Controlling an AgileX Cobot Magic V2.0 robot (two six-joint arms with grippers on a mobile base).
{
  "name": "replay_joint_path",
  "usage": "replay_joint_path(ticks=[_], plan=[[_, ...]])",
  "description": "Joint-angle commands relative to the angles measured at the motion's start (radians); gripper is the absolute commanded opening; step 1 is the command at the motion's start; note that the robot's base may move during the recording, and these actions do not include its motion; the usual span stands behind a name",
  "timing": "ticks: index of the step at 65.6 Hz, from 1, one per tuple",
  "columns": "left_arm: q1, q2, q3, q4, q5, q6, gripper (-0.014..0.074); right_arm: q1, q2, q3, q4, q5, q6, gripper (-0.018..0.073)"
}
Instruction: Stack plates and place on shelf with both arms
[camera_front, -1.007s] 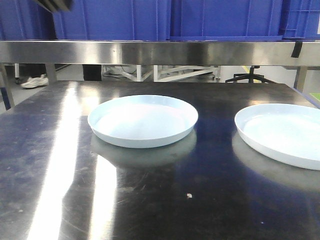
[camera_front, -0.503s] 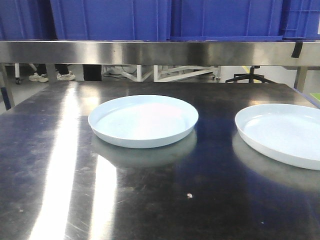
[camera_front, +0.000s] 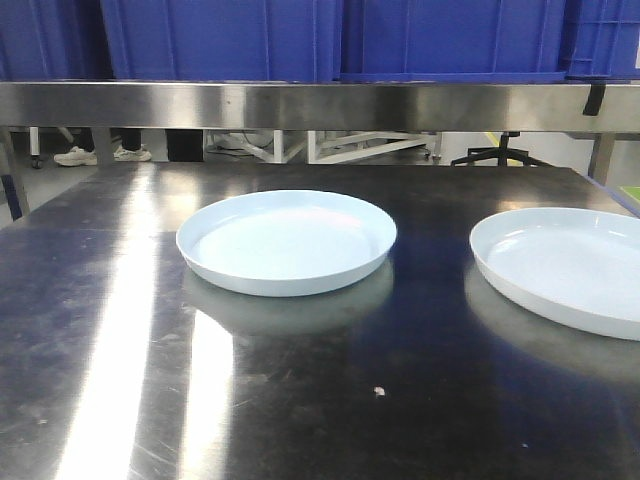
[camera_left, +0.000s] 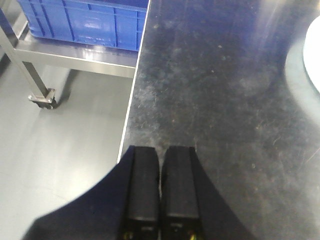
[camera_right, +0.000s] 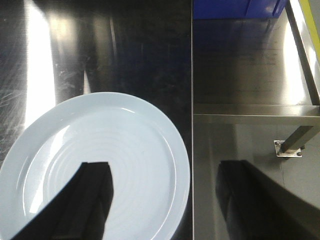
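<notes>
Two plates on the tabletop (camera_front: 330, 400), well apart, neither stacked nor lifted: the middle plate (camera_front: 285, 240) near the centre, the right plate (camera_front: 565, 265) out toward the right edge and partly cut off in the front view. Pale, glossy, shallow, with low upturned rims. Probably hard and rigid. Ceramic or melamine, cannot tell which, so best treated as breakable. Likely slick under rubber pads. No handle and no lip to hook, only the thin rim to take hold of, pinched at the outer edge with one jaw over and one under. Wide and flat, so apt to tip if held at a single point; hence a grip on opposite sides for the carry.

At the left gripper (camera_left: 160, 185), jaws pressed together, holding nothing, over the left edge of the tabletop, with only a sliver of plate at the far right of its view. At the right gripper (camera_right: 164, 167), jaws spread wide above the right plate (camera_right: 125, 145), one over its inside, the other out past the rim and beyond the tabletop's edge.

Tabletop of dark polished steel, scuffed and full of glare. Probably little friction, so easy to send a plate skating with a nudge. Steel shelf (camera_front: 320, 105) across the back, blue crates (camera_front: 440, 40) standing along it, its free room hidden from here. Grey floor (camera_left: 65, 130) beside the left edge.
</notes>
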Motion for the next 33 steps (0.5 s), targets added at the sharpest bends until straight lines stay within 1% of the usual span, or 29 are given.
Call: replay_joint_path(ticks=[1,11,14,17,20,23,24,27,28,33], plan=[[0.001,-0.01,-0.018,0.007,-0.076,-0.011,0.0103,-0.001,-0.006,-0.038,-0.001,-0.064,-0.01,0.0549],[0.001,-0.01,-0.018,0.007,-0.071,-0.011,0.0104,-0.001,-0.006,-0.038,-0.001,-0.063,-0.01,0.0548],[0.001,-0.01,-0.018,0.007,-0.071,-0.011,0.0103,-0.001,-0.006,-0.038,-0.001,-0.063,-0.01,0.0534],[0.001,-0.01,-0.018,0.007,-0.072,-0.011,0.0103,-0.001,-0.006,-0.038,-0.001,-0.063,-0.01,0.048],[0.001,-0.01,-0.018,0.007,-0.072,-0.011,0.0104,-0.001,-0.006,-0.038,-0.001,-0.06,-0.01,0.0397],[0.001,-0.01,-0.018,0.007,-0.072,-0.011,0.0103,-0.001,-0.006,-0.038,-0.001,-0.048,-0.01,0.0261],[0.001,-0.01,-0.018,0.007,-0.072,-0.011,0.0103,-0.001,-0.006,-0.038,-0.001,-0.043,-0.01,0.0195],[0.001,-0.01,-0.018,0.007,-0.072,-0.011,0.0103,-0.001,-0.006,-0.038,-0.001,-0.024,-0.01,0.0059],[0.001,-0.01,-0.018,0.007,-0.072,-0.011,0.0103,-0.001,-0.006,-0.038,-0.001,-0.018,-0.01,0.0028],[0.001,-0.01,-0.018,0.007,-0.072,-0.011,0.0104,-0.001,-0.006,-0.038,-0.001,-0.015,-0.01,0.0102]])
